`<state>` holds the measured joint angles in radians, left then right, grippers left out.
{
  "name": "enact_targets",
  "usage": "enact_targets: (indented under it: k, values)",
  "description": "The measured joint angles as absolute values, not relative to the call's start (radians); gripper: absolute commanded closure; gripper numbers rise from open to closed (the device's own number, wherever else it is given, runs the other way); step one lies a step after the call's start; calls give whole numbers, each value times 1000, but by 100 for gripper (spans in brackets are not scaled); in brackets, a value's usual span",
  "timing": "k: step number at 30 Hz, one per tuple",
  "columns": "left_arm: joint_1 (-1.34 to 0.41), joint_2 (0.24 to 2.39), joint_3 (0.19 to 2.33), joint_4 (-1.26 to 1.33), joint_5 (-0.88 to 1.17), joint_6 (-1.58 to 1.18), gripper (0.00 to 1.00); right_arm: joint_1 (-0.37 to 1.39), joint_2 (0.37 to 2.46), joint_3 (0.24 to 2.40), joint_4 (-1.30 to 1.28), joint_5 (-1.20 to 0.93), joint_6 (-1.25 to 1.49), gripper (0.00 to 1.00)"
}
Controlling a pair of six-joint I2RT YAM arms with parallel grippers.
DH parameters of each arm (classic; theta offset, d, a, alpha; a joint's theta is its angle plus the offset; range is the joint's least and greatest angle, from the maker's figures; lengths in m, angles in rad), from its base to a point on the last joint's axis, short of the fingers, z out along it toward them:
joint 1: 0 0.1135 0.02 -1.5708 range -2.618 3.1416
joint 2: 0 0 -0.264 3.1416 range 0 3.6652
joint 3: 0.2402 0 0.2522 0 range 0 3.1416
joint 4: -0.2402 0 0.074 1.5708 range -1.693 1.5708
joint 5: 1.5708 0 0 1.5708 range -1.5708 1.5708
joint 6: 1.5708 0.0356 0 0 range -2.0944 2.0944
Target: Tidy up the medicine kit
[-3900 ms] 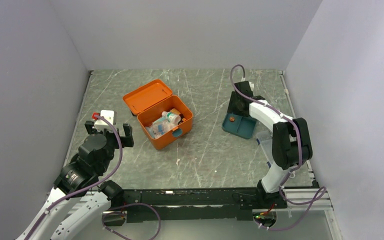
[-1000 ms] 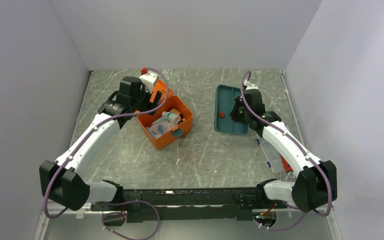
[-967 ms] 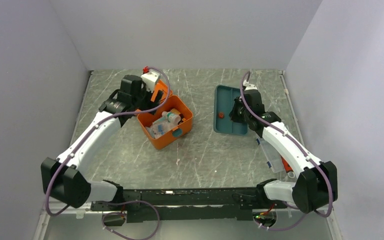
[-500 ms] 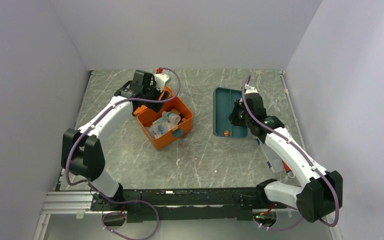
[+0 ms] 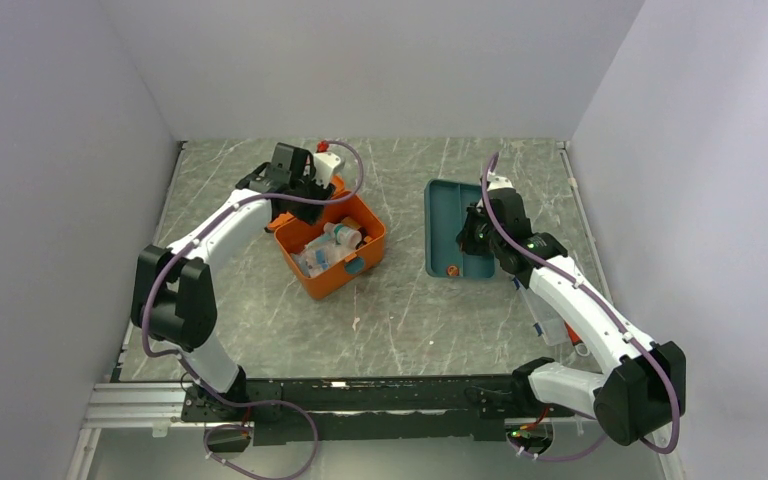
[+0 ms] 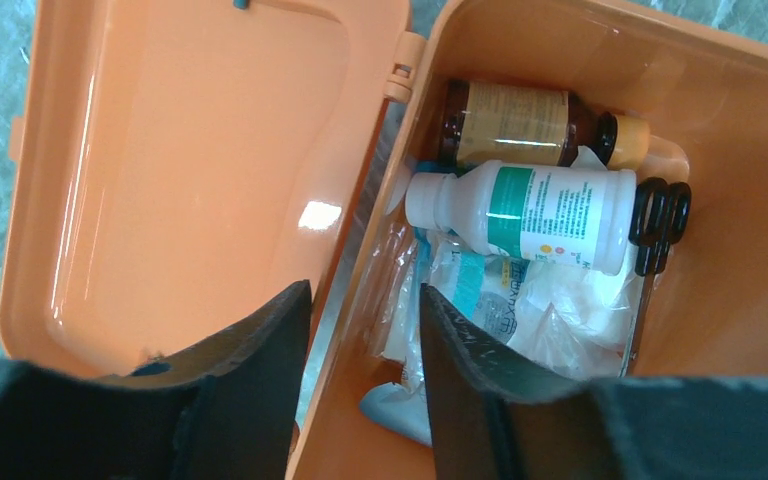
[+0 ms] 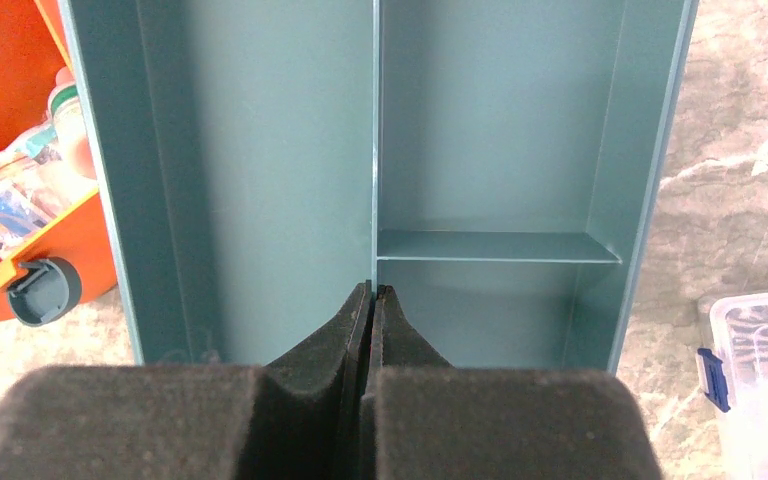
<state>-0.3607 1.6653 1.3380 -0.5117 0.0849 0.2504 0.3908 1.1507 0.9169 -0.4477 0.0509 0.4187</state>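
We note the medicine kit (image 5: 325,280) left of centre in the top view, standing open on the surface (image 5: 410,320). In the left wrist view its lid (image 6: 190,170) lies back at frame left. The left gripper (image 6: 360,390) hangs over the hinge edge, fingers spread. We cannot tell whether they touch it.

Inside are a brown bottle (image 6: 520,125), a white bottle (image 6: 525,215), black scissors (image 6: 658,225) and wrapped packets (image 6: 520,320).

The right gripper (image 7: 370,300) is pressed together, pinching the middle divider of the teal tray (image 7: 260,150), right of centre. A small orange item (image 5: 451,268) sits at the tray's lower end.
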Motion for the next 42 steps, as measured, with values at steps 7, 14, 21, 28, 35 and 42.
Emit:
enact_targets:
  k: [7,14,21,28,35,42]
  values:
    - [-347,1666,1338,-498,77,251,72,393,1151,912,-448,51,419,100]
    - [-344,1667,1338,-497,73,251,99,395,1151,898,-448,51,419,100]
    - [-347,1667,1351,-519,82,223,100,397,1150,889,-448,51,419,100]
    - [-348,1667,1369,-566,88,138,100,400,1134,889,-449,51,419,100]
    - [-348,1667,1388,-633,84,9,100,403,1126,889,-449,51,421,100]
    - [-348,1643,1357,-629,88,-170,100,407,1124,889,-459,52,421,100]
